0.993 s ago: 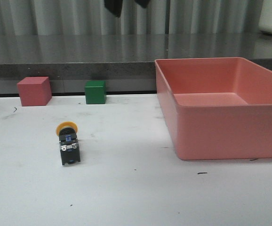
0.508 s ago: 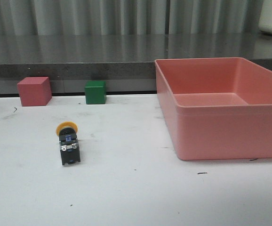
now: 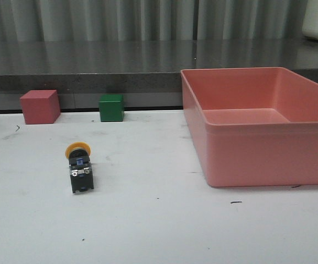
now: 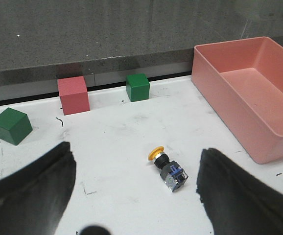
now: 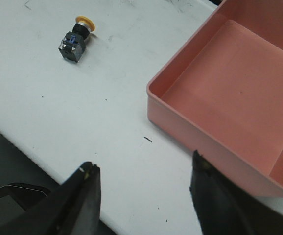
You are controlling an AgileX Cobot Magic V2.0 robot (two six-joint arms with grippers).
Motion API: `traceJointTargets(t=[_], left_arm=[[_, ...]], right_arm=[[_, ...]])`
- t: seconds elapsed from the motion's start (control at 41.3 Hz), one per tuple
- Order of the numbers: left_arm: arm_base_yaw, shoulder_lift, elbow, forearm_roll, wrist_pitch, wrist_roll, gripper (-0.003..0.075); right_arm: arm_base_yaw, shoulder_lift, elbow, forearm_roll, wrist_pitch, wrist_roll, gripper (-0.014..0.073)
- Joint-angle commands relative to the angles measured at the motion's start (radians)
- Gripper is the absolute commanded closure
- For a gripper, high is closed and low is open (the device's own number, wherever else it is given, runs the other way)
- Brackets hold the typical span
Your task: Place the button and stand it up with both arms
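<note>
The button [image 3: 80, 166] lies on its side on the white table, left of centre, its yellow cap toward the back and its blue and clear base toward the front. It also shows in the left wrist view [image 4: 168, 168] and the right wrist view [image 5: 77, 37]. My left gripper [image 4: 136, 159] is open and empty, high above the table, with the button lying below between its fingers. My right gripper [image 5: 144, 169] is open and empty, high over the table's front edge beside the pink bin. Neither arm shows in the front view.
A large pink bin [image 3: 258, 124] stands empty on the right. A pink cube [image 3: 39, 106] and a green cube [image 3: 111, 107] sit at the back of the table. Another green cube [image 4: 11, 126] sits at the far left. A dark counter runs behind.
A dark arm part at the top of the front view one second ago has moved up out of view. The button and cubes have not moved.
</note>
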Motion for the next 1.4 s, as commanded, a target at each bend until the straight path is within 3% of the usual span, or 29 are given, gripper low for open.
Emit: traceJointTargets(t=[0.0,0.533,0.654,0.896,1.114,1.38], left_arm=[[-0.007,0.013,-0.033,-0.006,-0.084,-0.002,0.0209],[-0.007,0.013,-0.033,-0.008,-0.109,-0.002,0.0209],[-0.007,0.049,-0.075,-0.058,-0.052,-0.002,0.0209],[-0.007,0.257,-0.172,-0.095,0.063,0.018,0.0203],[-0.007,0.491,-0.179,-0.218,0.051,0.105,0.0199],[-0.036,0.739,-0.199,-0.246,-0.025,0.104,0.0078]], right_arm=[[-0.005,-0.062,0.015,-0.003,-0.065,-0.011,0.0158],[-0.005,-0.131,0.055,-0.003,-0.055,-0.011,0.0158],[-0.005,-0.131,0.055,-0.003,-0.057,-0.011,0.0158],[-0.005,-0.131,0.055,-0.003,-0.057,-0.011,0.0158],[-0.005,-0.131,0.055,-0.003,-0.057,-0.011,0.0158],[-0.005,-0.131,0.055,-0.003,-0.057,-0.011,0.0158]])
